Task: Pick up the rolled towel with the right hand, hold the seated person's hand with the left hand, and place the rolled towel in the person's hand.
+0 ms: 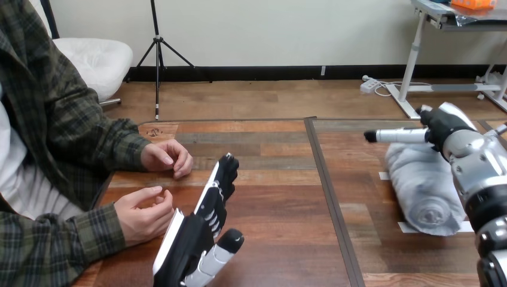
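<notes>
A rolled pale towel (421, 190) lies on the table at the right, its end facing me. My right hand (445, 130) hangs just above the towel's far end, thumb sticking out to the left, and has no hold on the towel. My left hand (203, 239) stands on edge at the lower left, fingers straight and pointing away, thumb out to the right. It is open and holds nothing. The person's nearer hand (141, 214) rests loosely curled just left of my left hand, a small gap between them. Their farther hand (167, 158) rests on the table behind it.
A dark seam (326, 191) runs front to back across the wooden table, between my two hands. White tape marks (408, 228) lie under the towel. The person's sleeved arms come in from the left edge.
</notes>
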Robot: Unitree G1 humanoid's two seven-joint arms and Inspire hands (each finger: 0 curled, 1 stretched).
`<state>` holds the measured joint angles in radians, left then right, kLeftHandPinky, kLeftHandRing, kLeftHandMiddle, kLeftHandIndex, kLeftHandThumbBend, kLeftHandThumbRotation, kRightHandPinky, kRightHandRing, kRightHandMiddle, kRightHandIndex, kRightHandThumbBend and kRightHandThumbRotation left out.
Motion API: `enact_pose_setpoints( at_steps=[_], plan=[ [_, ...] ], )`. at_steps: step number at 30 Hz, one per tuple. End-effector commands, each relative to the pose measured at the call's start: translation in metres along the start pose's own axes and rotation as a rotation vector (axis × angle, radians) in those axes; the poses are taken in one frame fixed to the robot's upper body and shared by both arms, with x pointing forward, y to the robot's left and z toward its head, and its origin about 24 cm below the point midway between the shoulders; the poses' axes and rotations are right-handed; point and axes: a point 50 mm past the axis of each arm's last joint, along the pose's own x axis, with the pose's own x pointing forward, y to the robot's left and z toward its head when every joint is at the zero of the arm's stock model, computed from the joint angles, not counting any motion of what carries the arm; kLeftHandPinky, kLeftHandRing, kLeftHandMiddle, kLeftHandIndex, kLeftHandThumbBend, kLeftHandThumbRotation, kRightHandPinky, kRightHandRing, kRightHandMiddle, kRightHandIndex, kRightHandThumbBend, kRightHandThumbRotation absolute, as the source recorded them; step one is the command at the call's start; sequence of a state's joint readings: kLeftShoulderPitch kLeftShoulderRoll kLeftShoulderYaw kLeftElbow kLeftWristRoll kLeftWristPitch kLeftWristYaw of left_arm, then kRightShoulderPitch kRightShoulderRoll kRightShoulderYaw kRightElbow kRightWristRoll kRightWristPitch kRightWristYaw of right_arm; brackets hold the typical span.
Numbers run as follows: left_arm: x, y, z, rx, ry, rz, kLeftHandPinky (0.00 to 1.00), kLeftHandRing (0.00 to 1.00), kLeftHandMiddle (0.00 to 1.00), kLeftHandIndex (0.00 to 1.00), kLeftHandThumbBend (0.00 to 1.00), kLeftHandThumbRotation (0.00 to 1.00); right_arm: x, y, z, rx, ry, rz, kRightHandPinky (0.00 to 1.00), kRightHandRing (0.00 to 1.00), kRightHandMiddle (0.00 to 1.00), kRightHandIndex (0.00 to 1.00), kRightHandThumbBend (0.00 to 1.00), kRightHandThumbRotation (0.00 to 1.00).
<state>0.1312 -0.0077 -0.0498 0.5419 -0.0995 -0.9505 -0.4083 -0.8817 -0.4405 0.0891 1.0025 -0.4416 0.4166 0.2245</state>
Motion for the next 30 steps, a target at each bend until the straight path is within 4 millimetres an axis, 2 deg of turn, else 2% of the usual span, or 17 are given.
enact_pose_setpoints(
  at_steps=[1, 2, 4, 5, 6, 7, 9, 11, 14, 16, 19, 23, 30],
  plan=[
    [0.023, -0.006, 0.035, 0.033, -0.211, -0.010, 1.00, 1.00, 1.00, 1.00, 1.00, 0.85, -0.024, -0.073, 0.069, -0.200, -0.048, -0.050, 0.84, 0.99, 1.00, 1.00, 0.84, 0.66],
    [0.022, -0.005, 0.035, 0.029, -0.212, -0.010, 1.00, 1.00, 1.00, 1.00, 1.00, 0.85, -0.024, -0.071, 0.070, -0.267, -0.056, -0.005, 0.83, 0.99, 1.00, 1.00, 0.83, 0.67],
    [0.020, -0.005, 0.035, 0.025, -0.214, -0.011, 1.00, 1.00, 1.00, 1.00, 1.00, 0.85, -0.024, -0.068, 0.071, -0.352, -0.061, 0.048, 0.82, 0.99, 1.00, 1.00, 0.76, 0.78],
    [0.019, -0.004, 0.035, 0.026, -0.215, -0.005, 1.00, 1.00, 1.00, 1.00, 1.00, 0.85, -0.022, -0.067, 0.068, -0.296, -0.057, 0.032, 0.82, 0.99, 1.00, 1.00, 0.74, 0.83],
    [0.018, -0.004, 0.036, 0.027, -0.217, 0.000, 1.00, 1.00, 1.00, 1.00, 1.00, 0.86, -0.021, -0.067, 0.066, -0.243, -0.052, 0.013, 0.89, 1.00, 1.00, 1.00, 0.74, 0.80],
    [0.017, -0.004, 0.036, 0.027, -0.217, 0.003, 1.00, 1.00, 1.00, 1.00, 1.00, 0.86, -0.021, -0.067, 0.064, -0.209, -0.046, 0.002, 0.91, 1.00, 1.00, 1.00, 0.74, 0.78],
    [0.016, -0.003, 0.037, 0.026, -0.222, 0.006, 1.00, 1.00, 1.00, 1.00, 1.00, 0.86, -0.020, -0.064, 0.064, -0.296, -0.025, 0.010, 0.94, 1.00, 1.00, 1.00, 0.74, 0.79],
    [0.014, -0.003, 0.037, 0.023, -0.224, 0.011, 1.00, 1.00, 1.00, 1.00, 1.00, 0.86, -0.018, -0.061, 0.062, -0.346, -0.021, 0.024, 0.90, 1.00, 1.00, 1.00, 0.76, 0.81],
    [0.011, -0.002, 0.039, 0.022, -0.226, 0.018, 1.00, 1.00, 1.00, 1.00, 1.00, 0.86, -0.017, -0.058, 0.057, -0.334, -0.009, 0.049, 0.95, 1.00, 1.00, 1.00, 0.75, 0.83],
    [0.010, -0.002, 0.040, 0.024, -0.228, 0.020, 1.00, 1.00, 1.00, 1.00, 1.00, 0.87, -0.016, -0.056, 0.055, -0.309, 0.016, 0.065, 0.97, 1.00, 1.00, 1.00, 0.78, 0.84],
    [0.007, -0.001, 0.041, 0.021, -0.226, 0.026, 1.00, 1.00, 1.00, 1.00, 1.00, 0.87, -0.013, -0.051, 0.050, -0.432, 0.048, 0.035, 0.99, 1.00, 1.00, 1.00, 0.82, 0.88],
    [0.003, 0.000, 0.043, -0.003, -0.235, 0.030, 1.00, 1.00, 1.00, 1.00, 1.00, 0.85, -0.010, -0.045, 0.046, -0.439, 0.057, 0.034, 0.99, 1.00, 1.00, 1.00, 0.86, 0.90],
    [-0.002, 0.002, 0.047, -0.030, -0.247, 0.037, 1.00, 1.00, 1.00, 0.99, 1.00, 0.83, -0.005, -0.035, 0.031, -0.388, 0.066, 0.078, 1.00, 1.00, 1.00, 1.00, 0.82, 0.89]
  ],
)
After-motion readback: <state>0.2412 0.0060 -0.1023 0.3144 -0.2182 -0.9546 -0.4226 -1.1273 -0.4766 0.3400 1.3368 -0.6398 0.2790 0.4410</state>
